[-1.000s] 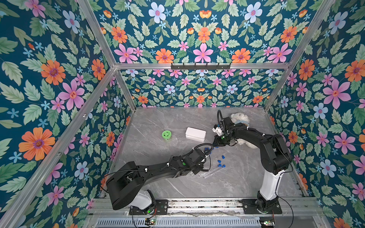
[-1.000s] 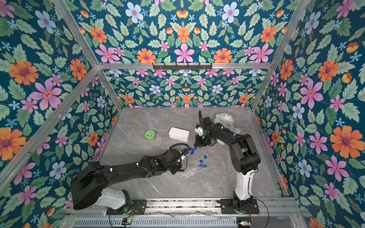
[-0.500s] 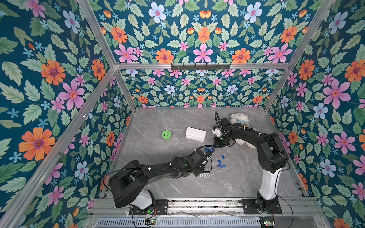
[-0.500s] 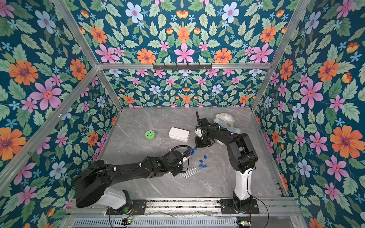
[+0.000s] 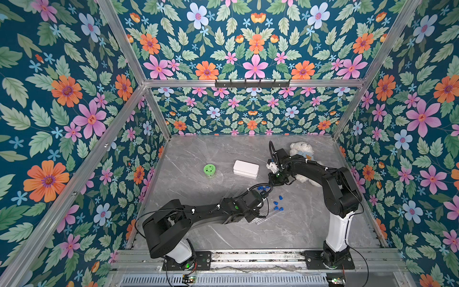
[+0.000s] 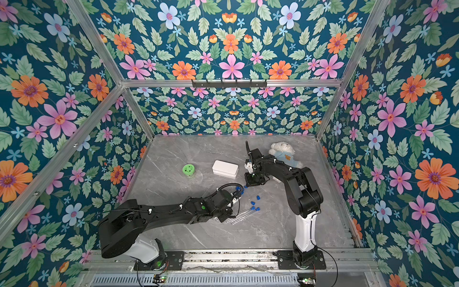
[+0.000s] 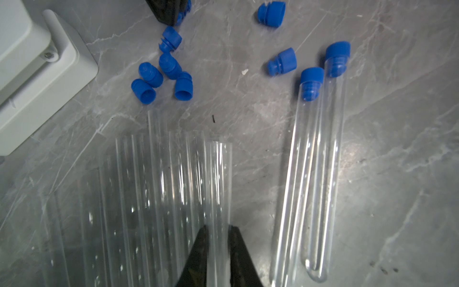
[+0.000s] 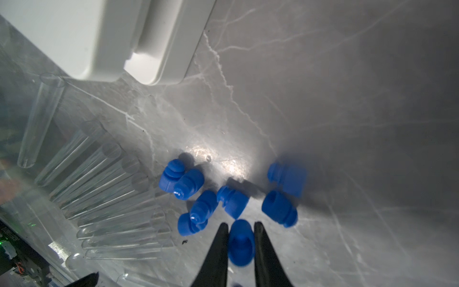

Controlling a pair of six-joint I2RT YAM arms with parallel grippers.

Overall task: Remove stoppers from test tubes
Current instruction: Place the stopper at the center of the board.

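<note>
Left gripper (image 7: 219,228) pinched 1 open tube (image 7: 219,184), right gripper (image 8: 241,224) pinched 1 stopper (image 8: 241,244), loose stoppers (image 5: 280,198) and 2 stoppered tubes (image 5: 269,215) lay on table (image 5: 298,236) just right of frame centre in a top view

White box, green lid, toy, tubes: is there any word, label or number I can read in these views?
No readable text in any view.
white box: plain, no label.
green lid: dark marks only, no lettering.
plush toy's shirt: a small bear picture, no words.
black part at the right wrist view's edge: faint print, too blurred to read.
</note>
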